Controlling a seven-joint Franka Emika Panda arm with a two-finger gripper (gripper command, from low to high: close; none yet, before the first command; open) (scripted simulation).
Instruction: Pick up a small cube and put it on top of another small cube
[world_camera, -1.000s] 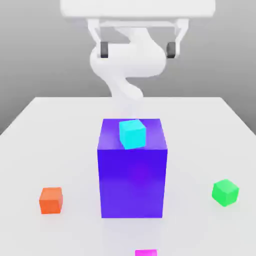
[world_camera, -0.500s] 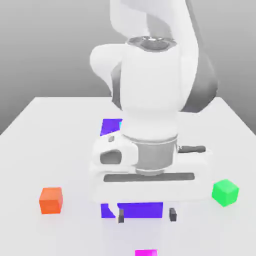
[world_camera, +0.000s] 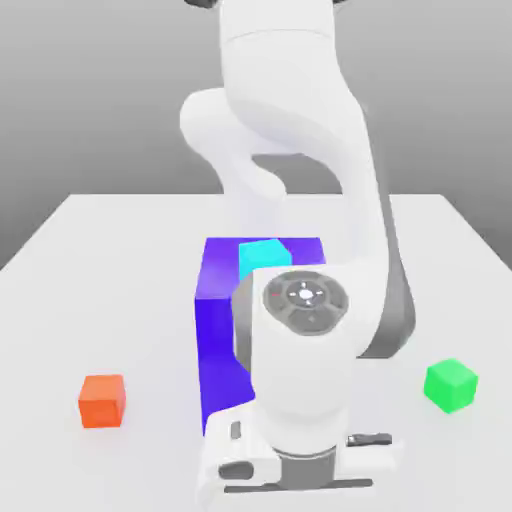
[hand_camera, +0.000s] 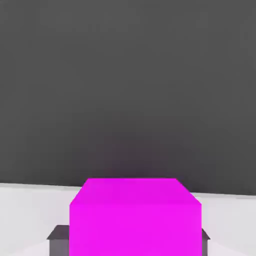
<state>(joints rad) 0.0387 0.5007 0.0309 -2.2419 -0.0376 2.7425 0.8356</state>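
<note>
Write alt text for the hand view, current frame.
A bright magenta cube sits close up between the jaws, whose dark fingertips show at either side of it, closed against its sides. White table surface runs behind the cube, and beyond that is a plain dark grey backdrop.

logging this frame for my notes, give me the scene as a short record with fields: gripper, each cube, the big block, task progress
gripper: shut on the pink cube, a dark finger at each side of it
green cube: on the table at the exterior view's right, nothing on it
orange cube: on the table at the exterior view's left
big purple block: mid-table, partly behind the arm
cyan cube: on top of the big purple block
task progress: pink cube gripped, not yet on the green cube
</note>
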